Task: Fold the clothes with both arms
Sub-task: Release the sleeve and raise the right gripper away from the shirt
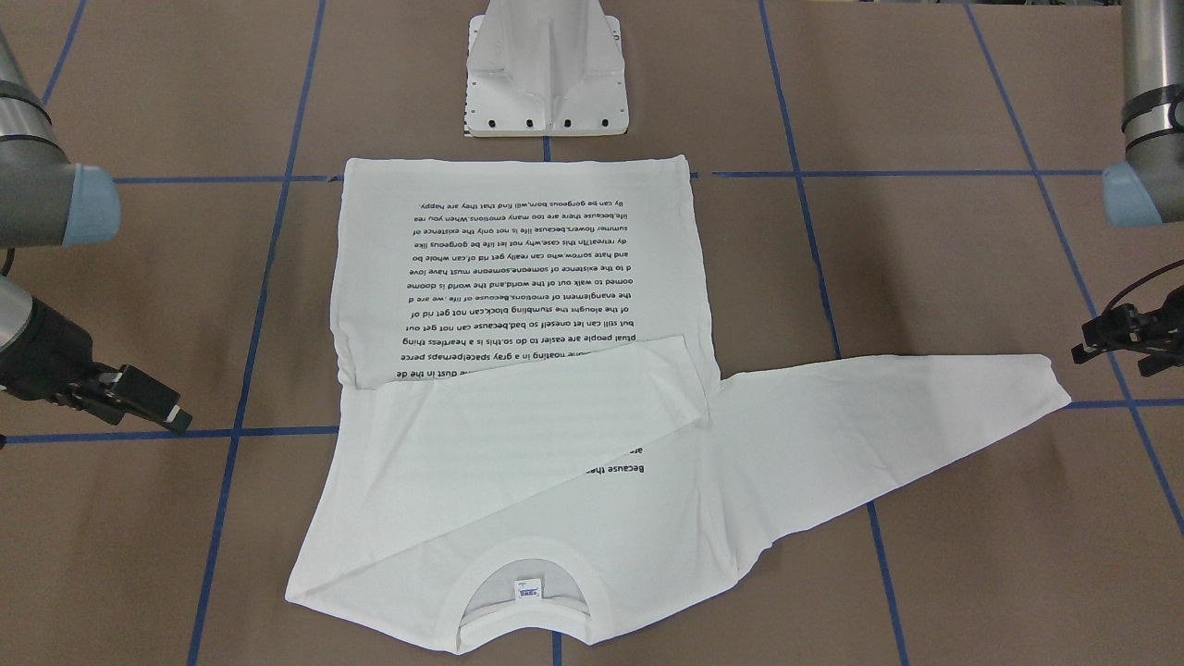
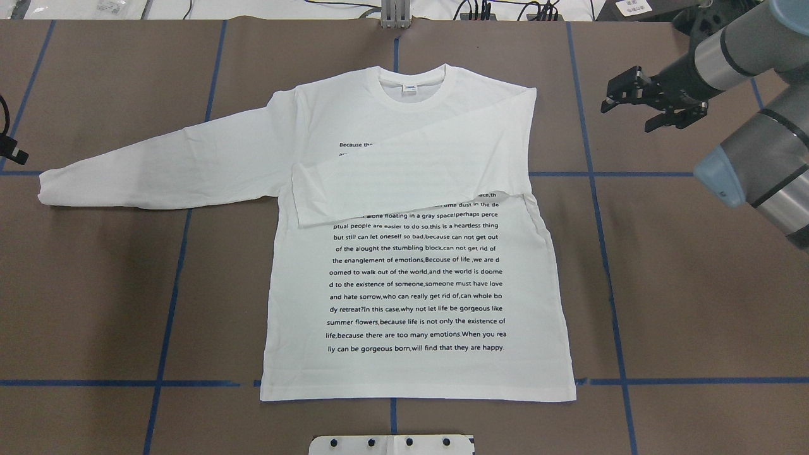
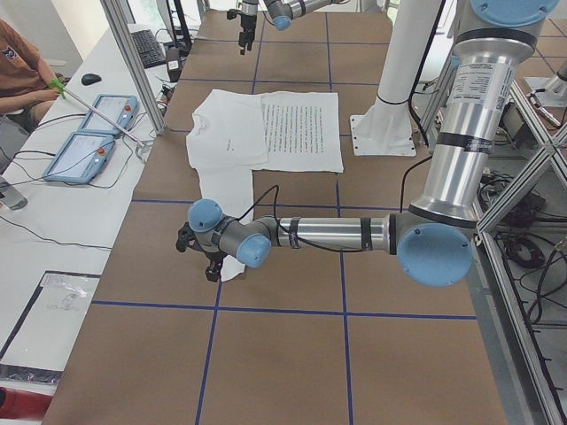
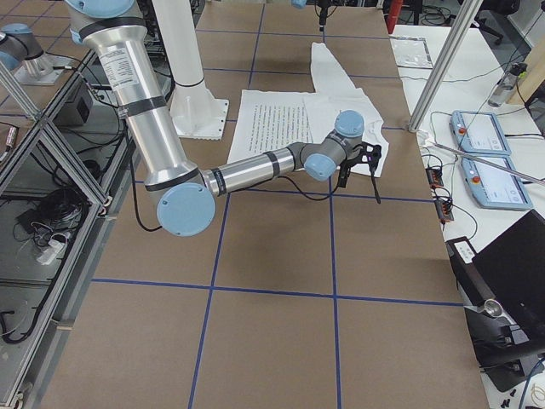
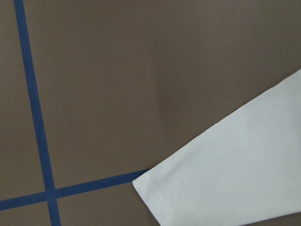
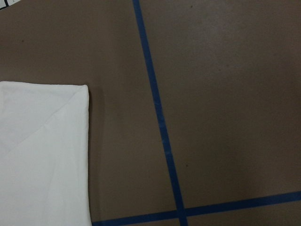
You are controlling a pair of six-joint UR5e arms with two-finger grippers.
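One T-shirt [image 2: 417, 284], one pedestal base [image 1: 546, 74], and two arms: left arm [image 3: 337, 235], right arm [image 4: 255, 166].

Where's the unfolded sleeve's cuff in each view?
Front-facing: cuff, right, below middle.
Overhead: far left.
Exterior left: left of centre, below middle.
Exterior right: top centre.
Left wrist: bottom, right of centre.
Right wrist: not in it.
Landmark: blue tape line at the cuff.

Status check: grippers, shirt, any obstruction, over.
Right gripper open, empty, off the T-shirt. Left gripper beside spread sleeve, jaws open. T-shirt flat, other sleeve folded across chest. Pedestal base apart from hem.
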